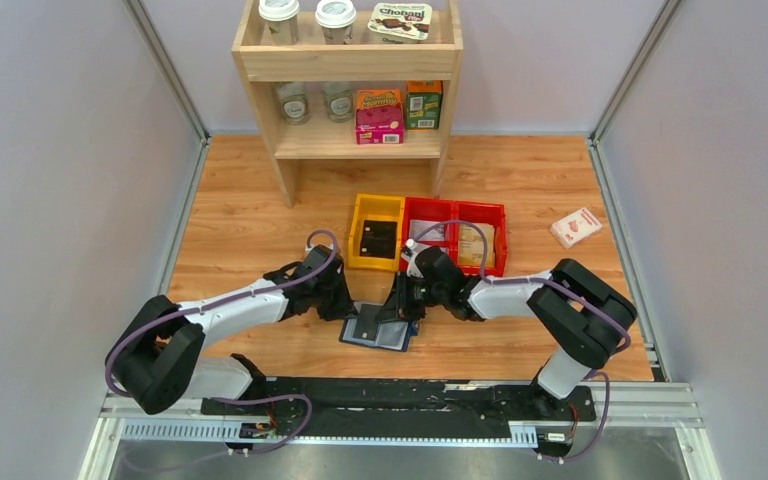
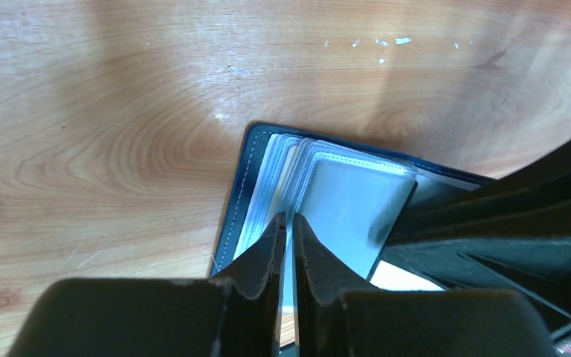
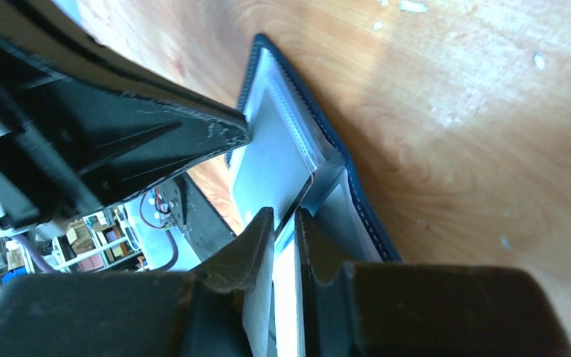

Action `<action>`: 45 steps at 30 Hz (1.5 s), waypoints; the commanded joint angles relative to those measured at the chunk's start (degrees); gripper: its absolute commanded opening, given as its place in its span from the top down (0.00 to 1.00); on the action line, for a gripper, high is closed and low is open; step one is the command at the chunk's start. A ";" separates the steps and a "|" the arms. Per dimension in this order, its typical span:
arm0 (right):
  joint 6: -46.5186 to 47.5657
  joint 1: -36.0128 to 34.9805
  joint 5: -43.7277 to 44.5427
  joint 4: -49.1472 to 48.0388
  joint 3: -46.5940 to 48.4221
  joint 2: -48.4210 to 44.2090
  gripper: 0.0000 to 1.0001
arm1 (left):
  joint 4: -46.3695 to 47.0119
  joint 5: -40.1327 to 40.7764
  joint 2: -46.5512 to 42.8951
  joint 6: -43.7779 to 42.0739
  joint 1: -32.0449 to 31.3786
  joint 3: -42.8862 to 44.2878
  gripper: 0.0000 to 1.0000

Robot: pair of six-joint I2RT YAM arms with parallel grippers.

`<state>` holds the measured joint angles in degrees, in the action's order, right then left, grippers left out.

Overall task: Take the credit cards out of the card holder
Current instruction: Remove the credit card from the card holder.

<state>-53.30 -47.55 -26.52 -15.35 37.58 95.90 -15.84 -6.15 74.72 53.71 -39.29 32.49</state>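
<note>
Both hands pinched on the open card holder (image 1: 387, 338), close in front of my arms.

The navy holder lies open on the bench (image 1: 250, 215) with its pale sleeves facing up. My left hand (image 2: 288, 220) is drawn narrow, its fingers almost meeting on a clear sleeve seen edge-on. My right hand (image 3: 284, 217) is just as narrow, with a pale sleeve running up between its fingers. The two hands meet tip to tip over the holder. A dark patch on its left half may be a card; I cannot tell. Just beyond, a yellow bin (image 1: 357, 235) holds a black credit card (image 1: 378, 238), and a red bin (image 1: 455, 205) touches its right side. Farther right lies a white-and-red box (image 1: 575, 227). At the back stands a wooden shelf (image 1: 350, 62).
</note>
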 commanded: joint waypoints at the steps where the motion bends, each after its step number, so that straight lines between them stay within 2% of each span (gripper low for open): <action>1: -1.11 -0.53 -1.08 -8.81 -1.37 -6.94 0.84 | -0.16 -1.84 0.69 0.43 -0.61 -1.99 0.88; 5: -0.93 -0.53 -0.99 -9.69 -1.72 -8.10 0.85 | 0.10 -2.28 0.95 0.52 -1.14 -1.73 0.89; 10: -2.07 -0.53 -1.95 -11.10 -0.85 -4.67 0.85 | 0.19 -2.02 1.31 0.87 -3.34 -0.50 0.91; 16: -1.46 -0.44 -2.04 -8.02 0.74 -1.42 0.84 | -0.07 -1.23 0.87 1.04 -4.13 -0.15 0.91; 24: 0.82 0.70 -3.09 -3.99 -0.14 -4.40 1.00 | 0.02 -0.62 1.66 1.92 -4.13 -0.85 0.98; 28: 1.09 2.98 -5.38 -3.72 -1.98 -5.02 1.00 | -0.34 0.44 0.26 2.01 -4.13 -1.03 1.00; 31: 1.27 3.69 -6.08 -3.45 -2.25 -3.71 1.00 | 0.45 0.88 -2.46 1.13 -4.13 -0.76 0.98; 34: 1.27 3.69 -6.70 -3.72 -1.81 -2.39 1.00 | 4.05 -0.96 -4.75 0.08 -4.13 -0.50 0.86; 36: 1.27 3.69 -6.35 -3.72 -1.81 -1.94 1.00 | 6.95 -2.37 -5.98 -0.01 -4.13 -0.06 0.84; 40: 1.44 3.69 -5.82 -3.19 -1.90 -1.59 1.00 | 8.98 -3.69 -5.20 -0.10 -4.13 1.08 0.83; 45: 1.27 3.78 -5.73 -3.01 -1.90 -1.07 1.00 | 5.73 -3.26 0.85 0.51 -4.13 2.31 0.85</action>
<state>-53.01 -43.94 -31.64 -17.21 35.35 93.89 -9.78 -8.82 71.70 54.68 -43.11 32.73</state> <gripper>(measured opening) 0.006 0.160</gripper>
